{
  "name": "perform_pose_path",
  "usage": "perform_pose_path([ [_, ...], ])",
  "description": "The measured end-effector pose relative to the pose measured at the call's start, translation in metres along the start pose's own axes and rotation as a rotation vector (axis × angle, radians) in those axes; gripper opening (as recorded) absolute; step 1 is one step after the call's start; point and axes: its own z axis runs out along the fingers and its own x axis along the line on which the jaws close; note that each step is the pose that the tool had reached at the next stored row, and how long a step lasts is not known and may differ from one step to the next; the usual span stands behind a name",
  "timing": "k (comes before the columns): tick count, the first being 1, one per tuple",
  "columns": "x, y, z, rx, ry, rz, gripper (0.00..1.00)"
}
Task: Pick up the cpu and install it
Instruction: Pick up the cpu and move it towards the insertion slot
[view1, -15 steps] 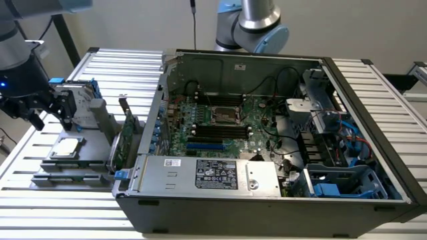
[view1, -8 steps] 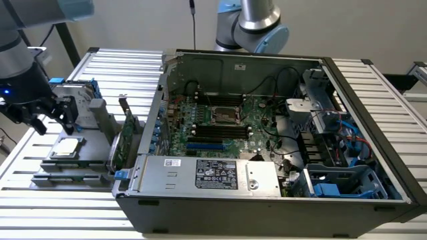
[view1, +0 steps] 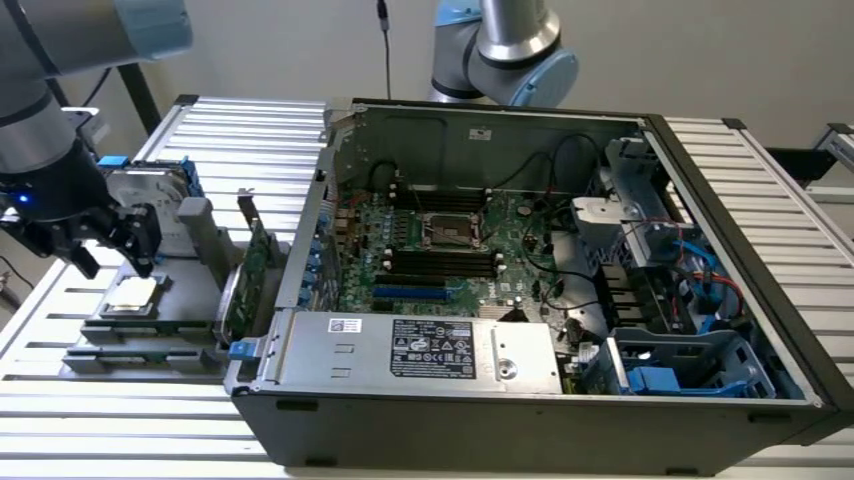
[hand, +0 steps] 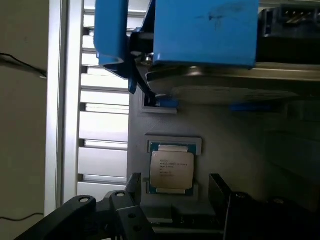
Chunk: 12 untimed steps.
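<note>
Wrist view: jaws spread wide above cpu (hand: 172, 170) in tray (hand: 235, 150).

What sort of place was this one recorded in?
Likely a robotics lab workbench for computer assembly: an opened computer case with its motherboard exposed, a cpu in a grey holder, and the gripper open above it.

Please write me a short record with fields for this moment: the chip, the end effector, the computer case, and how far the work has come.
chip: cpu lies flat in a grey holder, outside the computer case
arm: end effector open, just above the cpu, not gripping it
case: side open, green board visible inside
nearby: hard drive with blue rails, close to the cpu
progress: cpu not yet picked up
</note>
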Motion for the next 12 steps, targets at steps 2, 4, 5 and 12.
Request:
perform_pose_path([
  [2,0.000,-0.0006,0.0036,-0.0020,-0.0002,0.002,0.65],
  [4,-0.001,-0.0011,0.0072,-0.0040,-0.0003,0.004,0.65],
  [5,-0.001,-0.0012,0.0090,-0.0051,-0.0004,0.006,0.65],
  [12,-0.002,-0.0016,0.0214,-0.0138,-0.0010,0.019,0.65],
])
